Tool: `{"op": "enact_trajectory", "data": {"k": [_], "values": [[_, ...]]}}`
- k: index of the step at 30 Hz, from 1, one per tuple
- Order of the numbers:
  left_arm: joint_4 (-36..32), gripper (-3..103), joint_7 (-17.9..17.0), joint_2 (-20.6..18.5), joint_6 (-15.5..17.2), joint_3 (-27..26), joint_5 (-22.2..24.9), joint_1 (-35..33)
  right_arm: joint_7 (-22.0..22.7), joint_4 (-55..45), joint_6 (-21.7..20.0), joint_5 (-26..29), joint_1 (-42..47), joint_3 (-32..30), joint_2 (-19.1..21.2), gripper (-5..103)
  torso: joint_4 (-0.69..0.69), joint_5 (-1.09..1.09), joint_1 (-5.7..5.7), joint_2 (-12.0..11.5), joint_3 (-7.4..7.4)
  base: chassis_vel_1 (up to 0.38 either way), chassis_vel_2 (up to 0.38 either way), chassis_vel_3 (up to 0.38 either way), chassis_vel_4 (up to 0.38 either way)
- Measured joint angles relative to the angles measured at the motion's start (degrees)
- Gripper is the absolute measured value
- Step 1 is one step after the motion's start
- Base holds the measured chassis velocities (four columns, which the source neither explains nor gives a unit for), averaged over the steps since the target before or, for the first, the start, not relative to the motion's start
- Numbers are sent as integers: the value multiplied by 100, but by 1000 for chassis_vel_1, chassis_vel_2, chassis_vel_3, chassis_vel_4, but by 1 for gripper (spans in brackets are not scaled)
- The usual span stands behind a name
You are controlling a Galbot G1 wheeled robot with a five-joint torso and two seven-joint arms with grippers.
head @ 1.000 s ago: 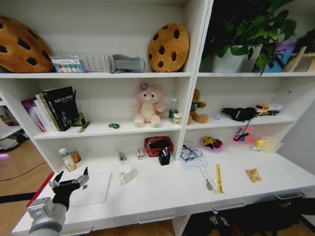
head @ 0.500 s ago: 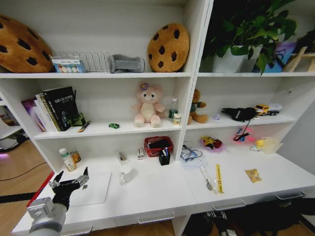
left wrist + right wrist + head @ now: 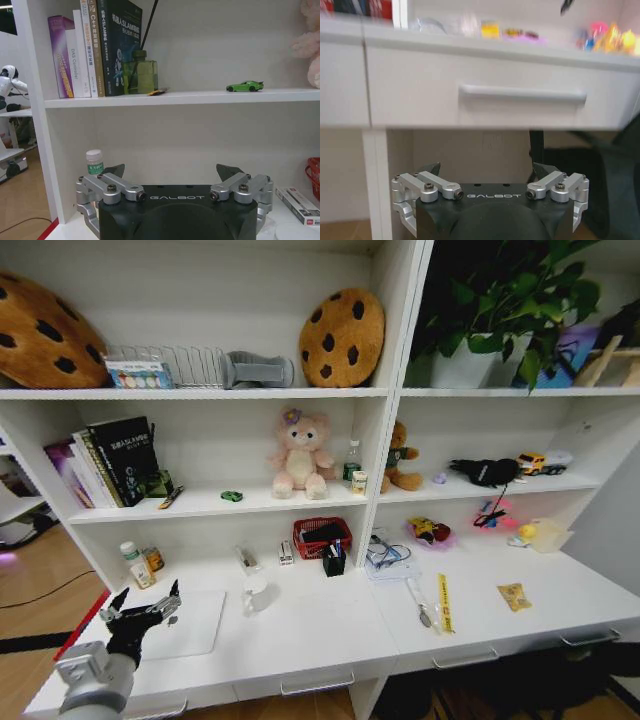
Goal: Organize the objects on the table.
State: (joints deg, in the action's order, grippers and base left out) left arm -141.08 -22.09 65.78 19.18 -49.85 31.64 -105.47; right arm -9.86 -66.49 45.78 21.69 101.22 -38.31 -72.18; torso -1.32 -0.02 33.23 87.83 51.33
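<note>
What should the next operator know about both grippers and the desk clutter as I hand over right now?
Left gripper: fingers open, empty, hovering over the thin silver laptop at the desk's left end.
Right gripper: fingers open, empty, held low in front of a desk drawer handle, below the desk top.
Green toy car sits on the shelf above the white desk, near the books. The pen cup and red basket are mid-desk.
Done: nothing visibly gripped or sorted. Left: all of the tidying.
</note>
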Motion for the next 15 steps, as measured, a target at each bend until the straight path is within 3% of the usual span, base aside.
{"op": "enact_trajectory", "data": {"k": [6,9,11,12,15], "values": [[0,100,0,0,0,0,0,0,7,-1248,2,44,601,-323,22,100,3,0,0,0,0,0,0,0,0],[0,100,0,0,0,0,0,0,89,-2834,-35,173,1051,-1081,28,100,2,0,0,0,1,0,0,0,0],[0,100,0,0,0,0,0,0,270,-3357,-421,386,1001,-1464,32,100,2,2,0,0,1,0,0,0,0],[0,100,0,0,0,0,0,0,270,-3357,-421,386,1001,-1464,32,100,2,2,0,0,1,0,0,0,0],[0,100,0,0,0,0,0,0,561,-3479,-1041,612,682,-1919,217,100,1,3,0,-1,1,0,0,0,0]]}}
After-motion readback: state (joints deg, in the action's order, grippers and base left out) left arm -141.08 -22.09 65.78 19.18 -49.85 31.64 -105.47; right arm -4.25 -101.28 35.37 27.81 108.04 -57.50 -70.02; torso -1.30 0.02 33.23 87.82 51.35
